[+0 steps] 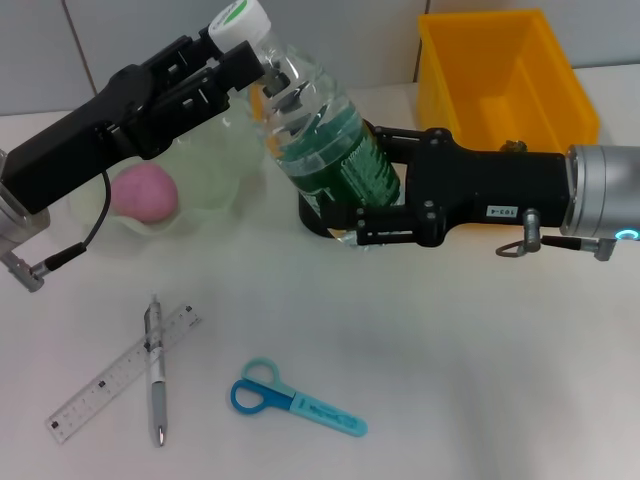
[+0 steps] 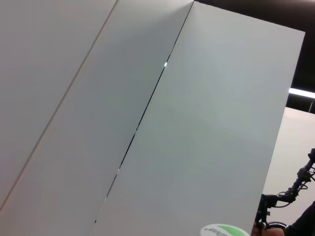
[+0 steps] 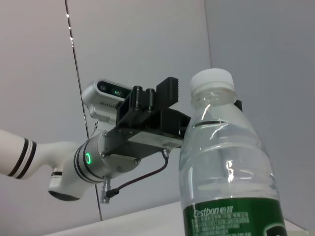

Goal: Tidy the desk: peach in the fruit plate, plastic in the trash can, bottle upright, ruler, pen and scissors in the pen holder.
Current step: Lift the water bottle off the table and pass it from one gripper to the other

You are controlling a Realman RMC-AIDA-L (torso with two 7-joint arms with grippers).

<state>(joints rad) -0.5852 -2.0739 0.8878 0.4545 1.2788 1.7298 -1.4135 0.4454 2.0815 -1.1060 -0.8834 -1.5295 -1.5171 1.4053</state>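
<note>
Both grippers pinch the bottle, tilted above the surface beside the fruit plate: left gripper fingers at the neck, right gripper fingers around the label (if either releases early, it could topple).

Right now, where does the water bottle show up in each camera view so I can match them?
Head view: the water bottle is upper centre, tilted, between both end effectors.
Left wrist view: only its white and green cap at the bottom edge.
Right wrist view: bottle fills the lower right.
Shared landmark: the cap.
</note>
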